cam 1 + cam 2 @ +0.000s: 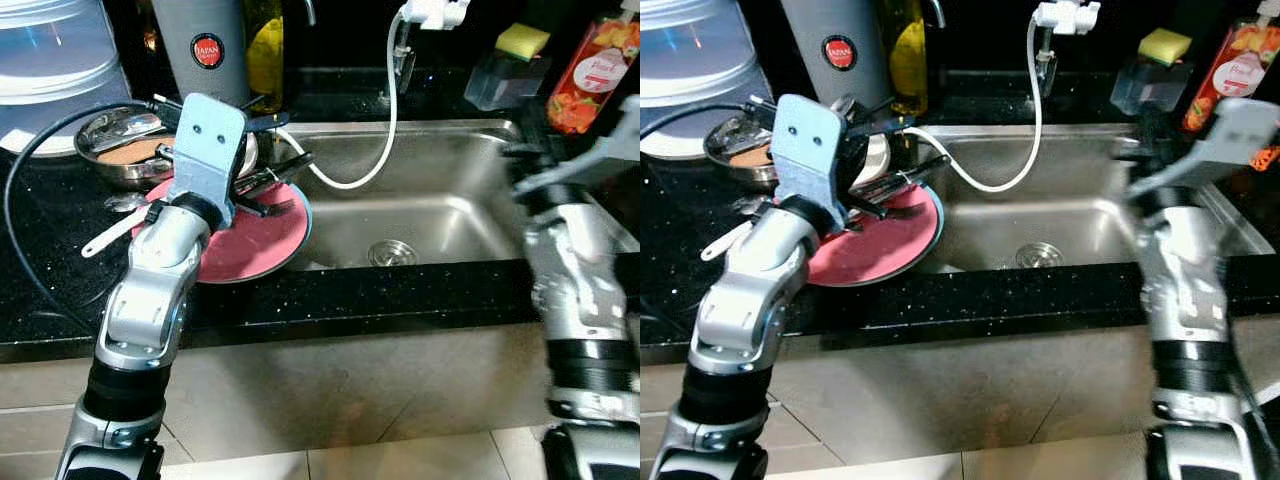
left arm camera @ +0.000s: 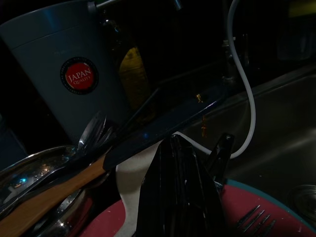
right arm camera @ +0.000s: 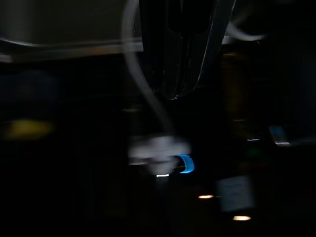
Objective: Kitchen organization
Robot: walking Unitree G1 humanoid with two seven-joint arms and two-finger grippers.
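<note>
A black speckled counter (image 1: 60, 240) borders a steel sink (image 1: 440, 215). The left gripper (image 1: 262, 185) hovers over the red plate (image 1: 255, 240) at the sink's left edge; whether either gripper's fingers are open or closed cannot be told.

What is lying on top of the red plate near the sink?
A fork lies on the red plate, with the left pincer above it. The robot's arm covers the plate's left part, hiding anything there.

Both arms are silver, jointed in rounded segments with black bands between them. The left gripper (image 1: 268, 182) has long black fingers behind a flat blue-grey plate with two small dark screw holes. The right arm shows blurred.
</note>
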